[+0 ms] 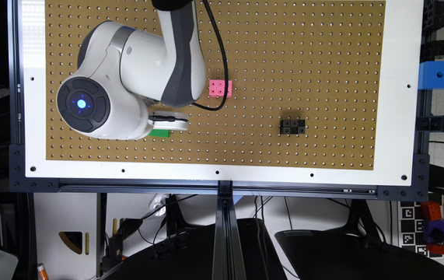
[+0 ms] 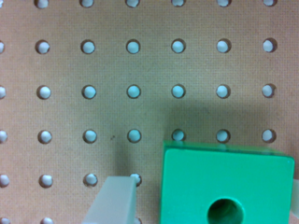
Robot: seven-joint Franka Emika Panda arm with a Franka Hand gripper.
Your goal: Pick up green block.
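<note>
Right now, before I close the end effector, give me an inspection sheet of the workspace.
Surface: brown pegboard on a white panel.
Job's things: green block, hole upward, on the pegboard under the end effector.
Clutter: pink studded block and black block, both apart from the green one.
Grippers: end effector open; one finger beside the green block, with a gap.
Cables: black cable from the arm loops by the pink block.
Surroundings: blue cube off the panel, at the exterior view's right.

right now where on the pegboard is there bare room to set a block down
Bare brown pegboard lies past the pink studded block toward the exterior view's right, above the black brick. Crowded beneath the white arm, where the green plastic cube sits.
</note>
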